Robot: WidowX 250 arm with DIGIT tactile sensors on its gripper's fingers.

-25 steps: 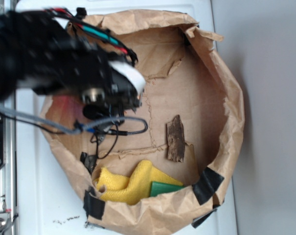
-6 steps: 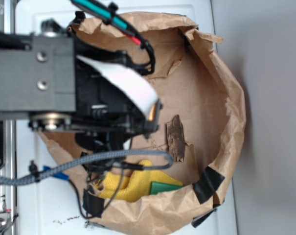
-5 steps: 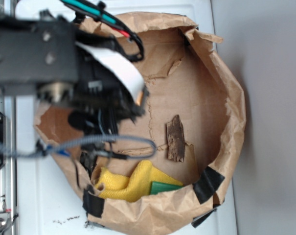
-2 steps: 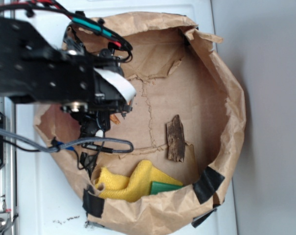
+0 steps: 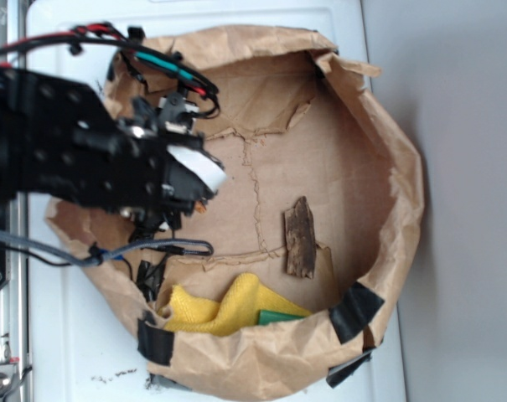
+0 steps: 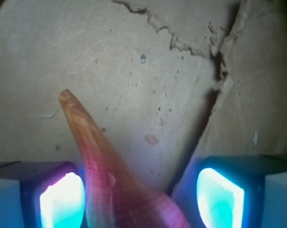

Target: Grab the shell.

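The shell [image 6: 110, 180] is glossy orange-brown and tapers to a pointed tip that aims away from me in the wrist view. It lies between the two fingers of my gripper [image 6: 141, 190], against the left pad [image 6: 60, 199], with a narrow gap to the right pad [image 6: 219, 192]. The jaws stand wide apart. From outside, only a small orange bit of the shell [image 5: 201, 204] peeks out under the black arm at the left of the paper-lined floor. The arm hides the gripper's fingers there.
A flat dark-brown piece of bark [image 5: 301, 238] lies right of centre. A yellow cloth [image 5: 215, 310] and a green item [image 5: 278, 317] sit at the front. Crumpled brown paper walls [image 5: 400, 193] ring the floor, patched with black tape [image 5: 354, 308]. Cables hang below the arm.
The arm has dropped lower toward the floor. The orange shell now shows at its tip.
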